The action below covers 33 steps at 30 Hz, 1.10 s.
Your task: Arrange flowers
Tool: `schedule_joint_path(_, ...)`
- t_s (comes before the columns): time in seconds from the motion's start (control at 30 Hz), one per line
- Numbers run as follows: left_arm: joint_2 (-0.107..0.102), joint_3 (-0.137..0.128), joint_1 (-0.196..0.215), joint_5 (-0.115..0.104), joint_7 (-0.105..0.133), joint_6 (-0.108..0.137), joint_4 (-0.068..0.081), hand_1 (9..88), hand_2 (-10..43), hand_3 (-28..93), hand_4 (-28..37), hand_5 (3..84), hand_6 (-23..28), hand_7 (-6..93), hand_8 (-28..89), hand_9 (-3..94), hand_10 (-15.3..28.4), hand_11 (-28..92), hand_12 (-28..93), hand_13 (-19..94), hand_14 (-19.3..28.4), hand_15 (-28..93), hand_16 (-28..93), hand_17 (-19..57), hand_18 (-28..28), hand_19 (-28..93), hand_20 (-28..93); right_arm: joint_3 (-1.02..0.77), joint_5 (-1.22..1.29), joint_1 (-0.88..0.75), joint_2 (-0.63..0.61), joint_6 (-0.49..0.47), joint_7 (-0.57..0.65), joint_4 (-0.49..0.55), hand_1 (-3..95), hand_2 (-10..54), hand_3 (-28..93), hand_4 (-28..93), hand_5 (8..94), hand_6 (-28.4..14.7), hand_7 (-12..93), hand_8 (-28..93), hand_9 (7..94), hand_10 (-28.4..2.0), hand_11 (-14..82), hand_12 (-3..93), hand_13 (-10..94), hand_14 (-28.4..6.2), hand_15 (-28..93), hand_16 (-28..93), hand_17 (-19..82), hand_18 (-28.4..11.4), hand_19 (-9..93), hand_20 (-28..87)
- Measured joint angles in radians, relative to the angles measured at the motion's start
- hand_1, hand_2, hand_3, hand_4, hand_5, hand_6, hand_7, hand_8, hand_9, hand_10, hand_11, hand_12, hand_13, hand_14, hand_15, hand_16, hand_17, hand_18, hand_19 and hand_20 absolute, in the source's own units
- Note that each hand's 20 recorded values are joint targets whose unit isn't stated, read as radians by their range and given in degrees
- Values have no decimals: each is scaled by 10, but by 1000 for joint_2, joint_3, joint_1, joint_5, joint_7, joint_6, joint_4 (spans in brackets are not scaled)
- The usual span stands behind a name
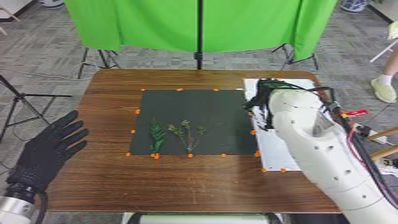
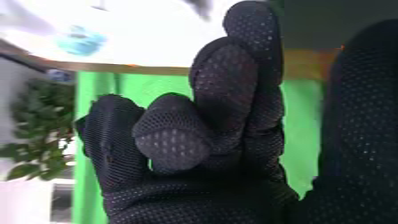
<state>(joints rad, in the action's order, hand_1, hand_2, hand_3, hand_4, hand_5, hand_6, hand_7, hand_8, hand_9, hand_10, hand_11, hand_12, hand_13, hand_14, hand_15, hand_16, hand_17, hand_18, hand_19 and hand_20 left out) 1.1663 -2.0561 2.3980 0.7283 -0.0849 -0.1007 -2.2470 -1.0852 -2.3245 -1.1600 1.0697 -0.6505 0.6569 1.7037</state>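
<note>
Presumably the step in hand is picking the next piece from the white sheet point(image 1: 282, 152), and it calls for care before any grip. Past the fingertips, on the side away from the thumb, a pale blue piece point(image 2: 80, 41) shows against bright white; it may be a bloom, though its form is hard to tell. The right hand point(image 2: 200, 200) does best to bring thumb and fingers down on either side of a stem, low and level, and to pinch the stem, sparing the petals. A light squeeze should do; a hard one could bruise or bend it. The lift should go straight up, so nothing drags over the mat point(image 1: 222, 107). Well nearer the robot than those fingers, the leaf point(image 1: 157, 137) and the sprig point(image 1: 188, 137) lie side by side on the mat, and a new stem wants laying beside them without a sleeve or knuckle brushing either.

The right arm point(image 1: 308, 142) reaches long and forward, its hand over the sheet's edge by the mat's far right corner. That hand is nearly closed, some fingers long, some bent, with nothing seen between them and the thumb. The left hand point(image 1: 43, 156) waits off the table's left side, fingers loosely spread, holding nothing.
</note>
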Motion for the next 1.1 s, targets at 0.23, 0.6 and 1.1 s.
schedule_joint_path(0.23,9,-3,6,0,3,0,-5,247,-28,689,-283,247,18,205,-118,193,95,208,157,130,117,321,-2,-120,182,398,76,-3,-18,-23,-52,-8,10,-22,383,-95,452,-283,849,8,396,-186,937,-78,467,309,848,-64,742,300,520,-216,932,612)
schedule_joint_path(0.6,11,-2,7,1,4,0,-5,247,-28,691,-283,248,18,204,-117,193,95,209,158,130,117,321,-1,-120,182,398,75,21,-76,-26,-54,38,-33,-66,371,-94,457,-283,845,7,396,-186,935,-78,463,313,844,-65,742,303,514,-215,932,609)
schedule_joint_path(1.1,12,-1,6,0,3,1,-5,247,-28,690,-283,247,17,205,-118,192,95,209,158,131,118,325,-3,-120,181,398,75,32,-80,-24,-42,59,-55,-98,362,-93,490,-283,844,7,394,-188,935,-78,461,311,841,-66,744,297,511,-217,932,608)
